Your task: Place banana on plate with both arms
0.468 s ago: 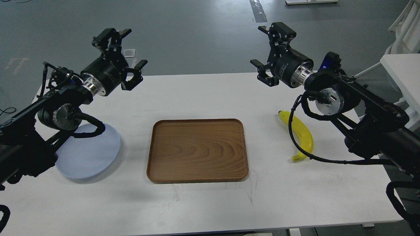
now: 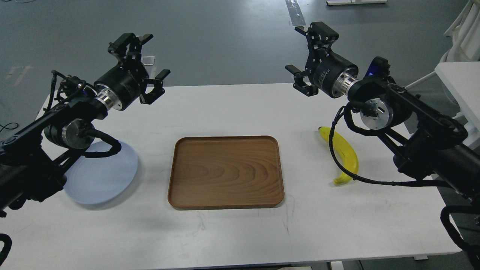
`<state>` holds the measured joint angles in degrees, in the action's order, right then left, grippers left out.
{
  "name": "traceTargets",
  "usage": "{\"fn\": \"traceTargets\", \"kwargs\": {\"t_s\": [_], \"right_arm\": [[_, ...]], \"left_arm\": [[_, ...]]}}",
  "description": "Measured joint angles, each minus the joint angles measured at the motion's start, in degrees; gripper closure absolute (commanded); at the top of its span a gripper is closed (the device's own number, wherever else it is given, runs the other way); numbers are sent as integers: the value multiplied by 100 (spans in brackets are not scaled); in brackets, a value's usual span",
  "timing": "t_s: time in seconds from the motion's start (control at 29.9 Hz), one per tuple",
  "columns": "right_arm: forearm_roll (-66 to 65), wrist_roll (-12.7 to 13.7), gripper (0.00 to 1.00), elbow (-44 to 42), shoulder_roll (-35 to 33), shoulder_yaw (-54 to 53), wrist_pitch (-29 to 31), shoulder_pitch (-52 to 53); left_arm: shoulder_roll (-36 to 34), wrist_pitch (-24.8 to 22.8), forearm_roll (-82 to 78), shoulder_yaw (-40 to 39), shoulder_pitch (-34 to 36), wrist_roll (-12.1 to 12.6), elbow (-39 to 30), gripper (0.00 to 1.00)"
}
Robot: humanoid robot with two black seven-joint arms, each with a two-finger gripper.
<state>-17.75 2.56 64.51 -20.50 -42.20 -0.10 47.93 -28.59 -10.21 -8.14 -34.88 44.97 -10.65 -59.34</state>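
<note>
Banana [image 2: 345,157] flat on surface [image 2: 232,232], right of frame, under right arm's cable. Plate [image 2: 103,176] lower left, tray [image 2: 226,171] centre. Left gripper [image 2: 144,62] and right gripper [image 2: 305,56] raised, jaws wide open, empty.

Both arms raised above the desk [image 2: 240,112], reaching toward its far edge. Left end effector [image 2: 140,63] over the far-left corner, fingers spread, empty. Right end effector [image 2: 305,56] over the far-right side, fingers spread, empty.
</note>
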Motion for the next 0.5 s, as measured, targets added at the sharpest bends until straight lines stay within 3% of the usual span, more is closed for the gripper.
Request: {"fn": "traceTargets", "kwargs": {"t_s": [0.5], "right_arm": [[-10,-1,0,-25,18,51,1,163]], "left_arm": [[-16,-32,-12,13,1,176,19,2]]}}
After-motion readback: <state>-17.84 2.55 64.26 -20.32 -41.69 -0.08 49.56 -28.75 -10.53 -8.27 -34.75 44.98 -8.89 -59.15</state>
